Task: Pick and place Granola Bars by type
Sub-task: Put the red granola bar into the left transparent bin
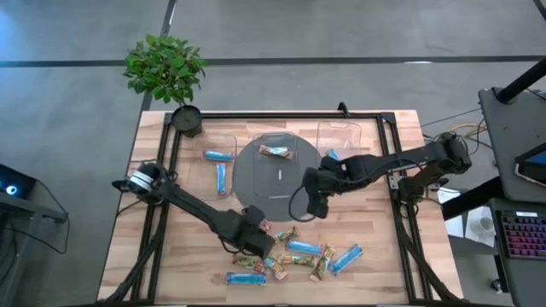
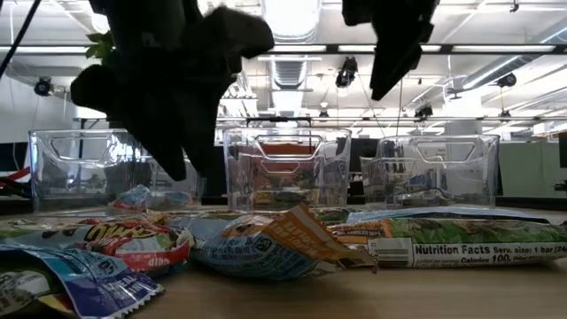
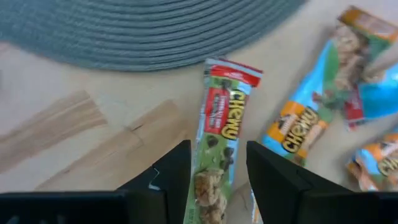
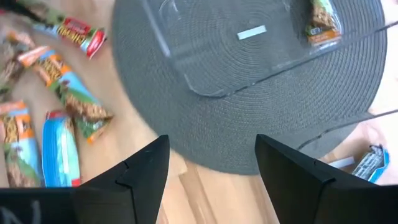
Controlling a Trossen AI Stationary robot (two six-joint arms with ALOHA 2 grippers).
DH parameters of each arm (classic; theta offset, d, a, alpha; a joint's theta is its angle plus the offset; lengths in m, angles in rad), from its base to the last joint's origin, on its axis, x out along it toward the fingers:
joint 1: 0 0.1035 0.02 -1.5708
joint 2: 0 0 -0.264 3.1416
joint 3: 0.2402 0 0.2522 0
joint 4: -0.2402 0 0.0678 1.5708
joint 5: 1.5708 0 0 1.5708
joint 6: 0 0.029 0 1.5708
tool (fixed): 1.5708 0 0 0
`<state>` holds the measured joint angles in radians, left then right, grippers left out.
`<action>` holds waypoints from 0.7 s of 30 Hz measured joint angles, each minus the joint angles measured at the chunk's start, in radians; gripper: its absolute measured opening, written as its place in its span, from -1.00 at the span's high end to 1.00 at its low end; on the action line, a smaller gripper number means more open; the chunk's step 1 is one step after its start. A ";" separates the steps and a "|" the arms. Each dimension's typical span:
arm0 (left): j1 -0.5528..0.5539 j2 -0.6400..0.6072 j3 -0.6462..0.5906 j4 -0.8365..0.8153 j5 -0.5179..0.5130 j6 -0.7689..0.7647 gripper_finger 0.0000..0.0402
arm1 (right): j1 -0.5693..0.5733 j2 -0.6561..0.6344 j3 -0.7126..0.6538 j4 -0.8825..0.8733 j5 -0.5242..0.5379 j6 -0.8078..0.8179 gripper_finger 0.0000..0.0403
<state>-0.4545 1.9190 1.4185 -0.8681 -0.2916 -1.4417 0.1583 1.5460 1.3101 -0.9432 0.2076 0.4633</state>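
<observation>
Fingers of the left gripper (image 3: 217, 177) stand spread, straddling a green CHEWY bar (image 3: 221, 149) with a red end that lies on the wood between them, not yet clenched. Just beyond it lies a blue and orange CHEWY bar (image 3: 305, 118), then the edge of the round grey woven mat (image 3: 143, 31). From the low camera a wrapper (image 2: 461, 241) at the right reads "Nutrition Facts", amid the loose pile of granola bars (image 1: 299, 253) at the table's front edge around this gripper.

Farther off, the right gripper (image 4: 211, 168) hovers half open and empty over the mat's near rim. Beyond it a clear bin (image 4: 261, 43) on the mat holds one tan and green bar (image 4: 324, 23). Inside the left bin (image 1: 219, 162) are two blue bars (image 1: 220, 175). A potted plant (image 1: 166, 72) stands at the far corner
</observation>
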 joint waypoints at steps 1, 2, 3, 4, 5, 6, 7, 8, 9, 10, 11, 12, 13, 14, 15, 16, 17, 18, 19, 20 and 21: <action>0.000 0.015 0.006 -0.004 0.008 -0.007 0.32 | 0.010 -0.009 -0.002 -0.008 -0.002 -0.008 -0.13; 0.000 0.032 0.008 0.000 0.027 -0.012 0.32 | 0.022 -0.019 -0.004 -0.021 0.001 -0.009 -0.13; -0.001 0.047 0.008 0.003 0.048 -0.019 0.32 | 0.033 -0.031 -0.007 -0.028 0.002 -0.008 -0.13; -0.001 0.061 0.011 0.004 0.061 -0.023 0.32 | 0.045 -0.043 -0.012 -0.028 0.003 -0.006 -0.13; -0.001 0.071 0.017 0.010 0.074 -0.024 0.32 | 0.055 -0.056 -0.018 -0.027 0.002 0.000 -0.13; -0.001 0.077 0.021 0.020 0.083 -0.023 0.32 | 0.065 -0.068 -0.025 -0.027 0.002 0.005 -0.13; -0.001 0.084 0.024 0.023 0.086 -0.022 0.32 | 0.072 -0.080 -0.030 -0.027 0.002 0.007 -0.13; -0.001 0.094 0.025 0.023 0.091 -0.022 0.32 | 0.080 -0.096 -0.039 -0.020 0.004 0.013 -0.13; -0.001 0.103 0.023 0.021 0.092 -0.023 0.32 | 0.087 -0.110 -0.048 -0.020 0.010 0.022 -0.13; -0.001 0.111 0.019 0.019 0.091 -0.025 0.32 | 0.093 -0.125 -0.057 -0.020 0.016 0.031 -0.13; 0.000 0.115 0.019 0.022 0.093 -0.025 0.32 | 0.099 -0.139 -0.068 -0.019 0.023 0.040 -0.13; 0.002 0.117 0.019 0.021 0.093 -0.025 0.32 | 0.105 -0.154 -0.081 -0.018 0.029 0.050 -0.13; 0.002 0.120 0.019 0.022 0.093 -0.024 0.32 | 0.109 -0.169 -0.094 -0.018 0.029 0.058 -0.13; 0.002 0.122 0.019 0.022 0.093 -0.022 0.33 | 0.113 -0.182 -0.106 -0.019 0.029 0.066 -0.13; 0.002 0.122 0.019 0.023 0.093 -0.019 0.35 | 0.114 -0.197 -0.117 -0.017 0.031 0.076 -0.13; 0.003 0.123 0.019 0.022 0.092 -0.019 0.38 | 0.115 -0.215 -0.133 -0.010 0.031 0.085 -0.13; 0.003 0.122 0.019 0.021 0.093 -0.024 0.43 | 0.118 -0.230 -0.151 -0.011 0.032 0.098 -0.13; 0.004 0.117 0.017 0.020 0.093 -0.029 0.49 | 0.119 -0.247 -0.168 -0.009 0.032 0.112 -0.13; 0.004 0.108 0.015 0.020 0.092 -0.037 0.57 | 0.119 -0.265 -0.185 -0.003 0.031 0.122 -0.13; 0.004 0.100 0.015 0.023 0.092 -0.048 0.65 | 0.122 -0.281 -0.203 -0.003 0.029 0.136 -0.13; 0.005 0.090 0.016 0.027 0.091 -0.059 0.74 | 0.125 -0.301 -0.221 -0.003 0.026 0.154 -0.13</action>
<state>-0.4498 2.0092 1.4345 -0.8411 -0.2008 -1.5004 0.2837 1.2447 1.0887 -0.9466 0.2332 0.6172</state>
